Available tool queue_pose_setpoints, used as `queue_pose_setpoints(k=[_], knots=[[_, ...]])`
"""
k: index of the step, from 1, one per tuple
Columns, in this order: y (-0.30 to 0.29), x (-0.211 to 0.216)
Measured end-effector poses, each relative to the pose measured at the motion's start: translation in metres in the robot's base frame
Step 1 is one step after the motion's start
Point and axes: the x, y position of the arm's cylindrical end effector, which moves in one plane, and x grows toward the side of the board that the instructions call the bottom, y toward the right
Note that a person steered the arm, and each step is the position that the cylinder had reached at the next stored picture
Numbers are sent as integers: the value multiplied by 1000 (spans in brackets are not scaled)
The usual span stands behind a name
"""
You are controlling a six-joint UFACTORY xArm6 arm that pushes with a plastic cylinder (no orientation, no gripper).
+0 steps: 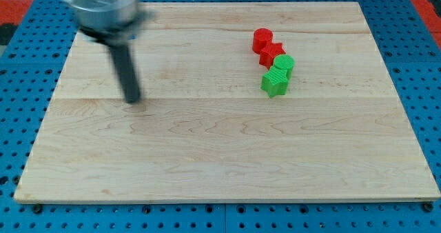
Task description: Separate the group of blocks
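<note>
The arm's metal housing [103, 5] is motion-blurred and cut off by the view's top near the worktop's [220, 157] top-left corner. The red star block [273, 54] partly hides behind the green round block [283, 63].

A blurred silver-grey metal cylinder, the arm's lower housing, fills the view's top left corner. Its underside narrows to a darker collar, and from that collar runs a straight, smooth rod of dark charcoal, ending in a blunt tip [132, 99]. No cables, screws or markings can be made out through the blur.
</note>
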Motion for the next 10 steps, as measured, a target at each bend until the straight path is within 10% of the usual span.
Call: queue_pose_setpoints(k=[1, 4, 10], knots=[[-94, -78], [-86, -178], [69, -92]])
